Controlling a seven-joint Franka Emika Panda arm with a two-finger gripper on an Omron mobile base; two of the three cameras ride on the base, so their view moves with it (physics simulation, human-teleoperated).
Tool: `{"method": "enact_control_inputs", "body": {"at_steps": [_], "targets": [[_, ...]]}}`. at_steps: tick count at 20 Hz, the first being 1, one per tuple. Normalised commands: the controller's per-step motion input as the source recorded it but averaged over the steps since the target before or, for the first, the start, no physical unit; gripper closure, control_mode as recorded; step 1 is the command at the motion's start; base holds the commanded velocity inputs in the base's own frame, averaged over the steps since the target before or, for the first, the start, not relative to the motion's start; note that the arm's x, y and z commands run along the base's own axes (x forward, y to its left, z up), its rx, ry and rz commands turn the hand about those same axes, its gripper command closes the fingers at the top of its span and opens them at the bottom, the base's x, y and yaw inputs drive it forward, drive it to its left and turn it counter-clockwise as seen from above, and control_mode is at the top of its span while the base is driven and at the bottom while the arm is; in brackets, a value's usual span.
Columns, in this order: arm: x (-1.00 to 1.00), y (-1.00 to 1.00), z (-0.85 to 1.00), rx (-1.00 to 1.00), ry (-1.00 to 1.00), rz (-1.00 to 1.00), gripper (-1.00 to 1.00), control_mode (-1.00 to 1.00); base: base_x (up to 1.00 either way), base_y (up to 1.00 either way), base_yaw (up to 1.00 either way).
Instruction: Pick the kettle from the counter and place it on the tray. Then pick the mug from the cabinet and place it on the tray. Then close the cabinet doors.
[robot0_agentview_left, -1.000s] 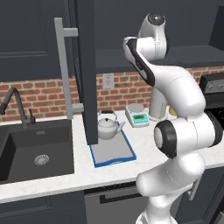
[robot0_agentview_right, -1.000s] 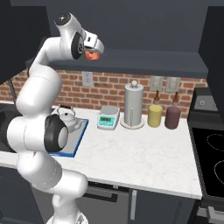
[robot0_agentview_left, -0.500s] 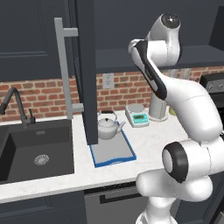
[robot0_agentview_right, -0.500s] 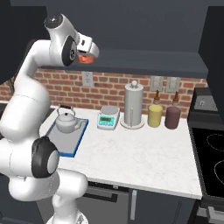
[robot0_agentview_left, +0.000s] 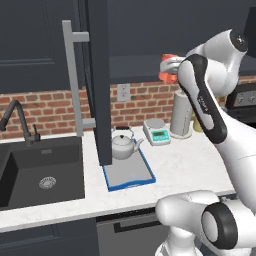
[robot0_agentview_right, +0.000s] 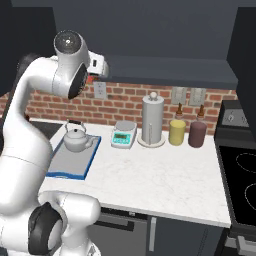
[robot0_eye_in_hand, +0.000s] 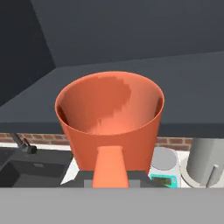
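My gripper (robot0_agentview_left: 174, 64) is shut on the orange mug (robot0_agentview_left: 166, 75) and holds it in the air, level with the bottom of the dark navy cabinet (robot0_agentview_left: 135, 35). In the hand view the mug (robot0_eye_in_hand: 109, 114) is upright and close, with its handle (robot0_eye_in_hand: 110, 169) towards the camera. The silver kettle (robot0_agentview_left: 123, 145) stands at the back of the blue-rimmed tray (robot0_agentview_left: 131, 176) on the white counter (robot0_agentview_left: 185, 160), below and left of the mug. An open cabinet door (robot0_agentview_left: 98, 85) with a grey bar handle (robot0_agentview_left: 74, 85) hangs over the tray's left side. From the right, the gripper (robot0_agentview_right: 98, 65) is above the kettle (robot0_agentview_right: 76, 138).
A white scale (robot0_agentview_left: 157, 131) and a paper-towel roll (robot0_agentview_left: 181, 116) stand right of the tray. Yellow (robot0_agentview_right: 176, 132) and dark-red (robot0_agentview_right: 196, 134) canisters sit by the brick wall. The dark sink (robot0_agentview_left: 40, 172) with its faucet (robot0_agentview_left: 20, 120) is on the left, the stove (robot0_agentview_right: 240, 185) on the right.
The arm has swung round and carried the mug away from the cabinet, leftward and a little lower in the right base view. Kettle, tray and door have not moved.
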Motion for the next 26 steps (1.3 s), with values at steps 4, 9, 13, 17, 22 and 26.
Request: {"method": "enact_control_inputs", "body": {"at_steps": [4, 9, 13, 17, 22, 26], "targets": [[-0.91, 0.0, 0.0, 0.0, -0.01, 0.3, 1.0, -1.0, 0.0, 0.0, 0.0], [-0.76, 0.0, -0.13, 0.0, 0.0, 0.26, 1.0, -1.0, 0.0, 0.0, 0.0], [-0.69, 0.08, -0.37, 0.0, 0.0, 0.16, 1.0, -1.0, 0.0, 0.0, 0.0], [-0.53, 0.24, -0.59, 0.0, 0.0, 0.08, 1.0, -1.0, 0.0, 0.0, 0.0], [-0.33, 0.22, -0.62, -0.01, 0.0, 0.08, 1.0, -1.0, 0.0, 0.0, 0.0], [-0.22, 0.25, -0.65, 0.0, 0.0, 0.1, 1.0, -1.0, 0.0, 0.0, 0.0]]}}
